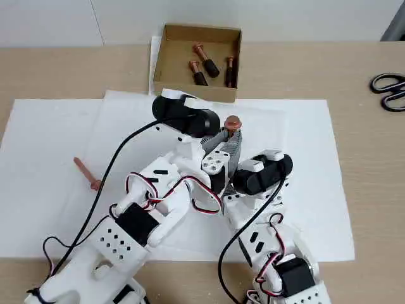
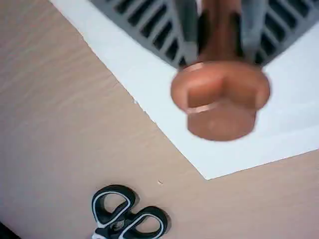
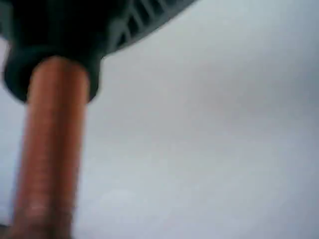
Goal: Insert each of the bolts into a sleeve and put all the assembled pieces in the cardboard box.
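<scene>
A copper bolt [image 1: 232,122] stands head up above the white paper, where the two arms meet. My left gripper [image 1: 229,136] is shut on it. In the left wrist view its hex head [image 2: 219,99] is close up, with a grey finger [image 2: 184,25] on either side of the shaft. My right gripper [image 1: 226,158] sits just below, shut on a black sleeve [image 3: 50,50]. The threaded shaft [image 3: 50,164] runs into that sleeve. The cardboard box [image 1: 166,63] at the back holds three assembled pieces [image 1: 204,58]. A loose bolt [image 1: 85,172] lies on the paper at the left.
White paper sheets [image 1: 304,190] cover the middle of the wooden table. Black-handled scissors [image 1: 389,88] lie at the right edge, off the paper, and also appear in the left wrist view [image 2: 127,214]. Black cables trail from both arms near the front.
</scene>
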You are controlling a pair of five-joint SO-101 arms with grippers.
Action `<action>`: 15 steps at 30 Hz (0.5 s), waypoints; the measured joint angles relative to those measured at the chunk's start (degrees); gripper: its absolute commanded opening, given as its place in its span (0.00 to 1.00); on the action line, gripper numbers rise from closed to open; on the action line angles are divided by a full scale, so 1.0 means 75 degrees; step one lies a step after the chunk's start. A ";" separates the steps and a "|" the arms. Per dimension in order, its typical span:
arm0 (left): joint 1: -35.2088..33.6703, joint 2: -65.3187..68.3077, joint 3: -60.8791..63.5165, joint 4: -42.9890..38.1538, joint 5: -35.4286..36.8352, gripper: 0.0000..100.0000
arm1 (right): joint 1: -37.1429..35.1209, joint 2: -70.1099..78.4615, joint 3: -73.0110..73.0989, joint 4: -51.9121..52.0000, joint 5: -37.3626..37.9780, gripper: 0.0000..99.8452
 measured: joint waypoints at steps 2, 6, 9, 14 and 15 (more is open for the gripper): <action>0.0000 0.0000 0.0000 0.0000 0.0000 0.01 | 0.0000 0.0000 0.0000 0.0000 0.0000 0.00; -0.0094 0.0012 0.0012 -0.0012 0.0000 0.01 | 0.0000 0.0000 0.0000 0.0000 0.0000 0.00; -0.0117 0.0023 0.0070 -0.0059 0.0000 0.01 | 0.0000 -0.0012 -0.0023 0.0000 0.0000 0.00; -0.0117 0.0023 0.0105 -0.0059 0.0000 0.01 | 0.0000 -0.0012 -0.0023 0.0000 0.0000 0.00; -0.0117 0.0023 0.0105 -0.0070 0.0000 0.01 | 0.0000 -0.0012 -0.0023 0.0000 0.0000 0.00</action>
